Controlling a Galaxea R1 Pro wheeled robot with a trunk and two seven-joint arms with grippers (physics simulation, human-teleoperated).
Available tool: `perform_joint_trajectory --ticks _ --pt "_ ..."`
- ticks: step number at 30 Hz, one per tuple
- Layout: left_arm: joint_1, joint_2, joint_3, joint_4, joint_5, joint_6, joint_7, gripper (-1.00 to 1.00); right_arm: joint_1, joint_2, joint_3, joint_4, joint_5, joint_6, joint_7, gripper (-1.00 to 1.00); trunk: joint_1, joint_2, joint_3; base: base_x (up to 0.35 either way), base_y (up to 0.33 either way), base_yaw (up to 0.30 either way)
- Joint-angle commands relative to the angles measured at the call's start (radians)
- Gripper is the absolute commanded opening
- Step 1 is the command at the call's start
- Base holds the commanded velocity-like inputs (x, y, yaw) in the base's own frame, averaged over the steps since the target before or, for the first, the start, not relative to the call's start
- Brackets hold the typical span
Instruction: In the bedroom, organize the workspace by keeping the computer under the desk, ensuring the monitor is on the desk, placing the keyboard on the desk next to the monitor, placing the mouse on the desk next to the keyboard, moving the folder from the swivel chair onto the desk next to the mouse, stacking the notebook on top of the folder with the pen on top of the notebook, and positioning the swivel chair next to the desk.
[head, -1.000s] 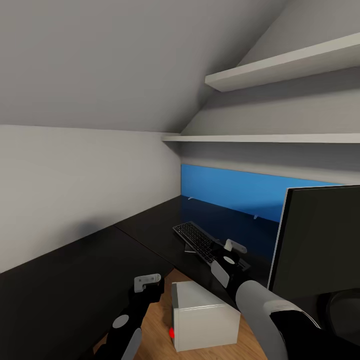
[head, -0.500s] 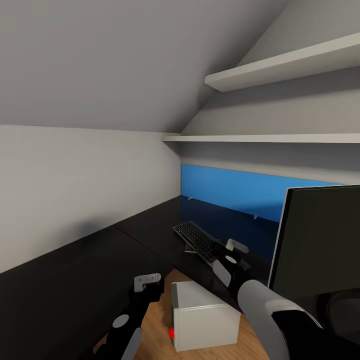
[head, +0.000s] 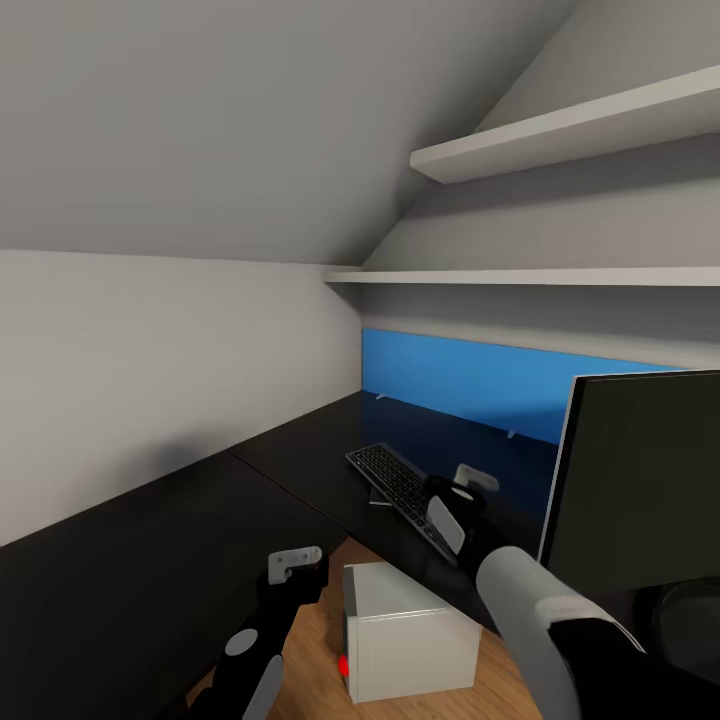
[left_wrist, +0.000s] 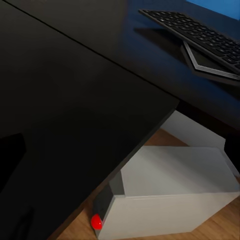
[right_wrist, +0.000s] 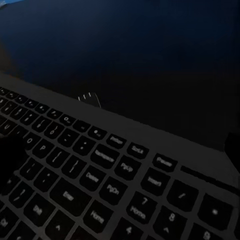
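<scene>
The black keyboard (head: 392, 478) lies slanted on the matt black desk (head: 130, 540), to the left of the wide black monitor (head: 640, 480). My right gripper (head: 463, 490) hovers open over the keyboard's near end, with the keys (right_wrist: 100, 175) close below and dark fingertips (right_wrist: 11, 155) at either side. On the wooden floor in the desk's inner corner stands the light grey computer (head: 405, 630), its red light (left_wrist: 96, 221) at the front edge. Above the inner edge of the desk's left wing, my left gripper (head: 297, 562) is open and holds nothing. Mouse, folder, notebook, pen and swivel chair are out of view.
A blue panel (head: 470, 385) runs along the back of the desk, with two white shelves (head: 560, 135) above under the sloped grey wall. A flat grey-edged piece (left_wrist: 210, 62) sticks out from under the keyboard. The desk's left wing (left_wrist: 60, 90) is bare.
My right gripper has crept slightly forward over the keyboard's near end. The left arm, keyboard, computer and monitor have stayed put.
</scene>
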Motion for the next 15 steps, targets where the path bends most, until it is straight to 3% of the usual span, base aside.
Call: perform_joint_trajectory --ticks 1,6,8,15 --pt "-0.001 0.0 -0.002 -0.002 0.009 0.003 0.007 1.0 -0.001 -0.001 0.002 -0.004 -0.002 0.014 -0.008 1.0 0.0 -0.001 -0.001 0.0 0.0 0.0" --pt "-0.001 0.0 -0.002 -0.004 0.009 0.003 0.007 1.0 -0.016 -0.002 0.001 -0.01 -0.005 0.089 -0.054 1.0 0.0 -0.001 -0.001 0.0 0.0 0.0" --pt "-0.001 0.0 -0.002 -0.006 0.009 0.004 0.007 1.0 -0.026 0.0 0.0 -0.012 -0.008 0.137 -0.109 1.0 0.0 -0.001 -0.001 0.011 0.005 0.0" --pt "-0.001 0.0 -0.003 -0.007 0.008 0.007 0.007 1.0 -0.031 0.002 -0.002 -0.013 -0.01 0.163 -0.168 1.0 0.0 -0.001 -0.001 0.123 0.096 0.0"
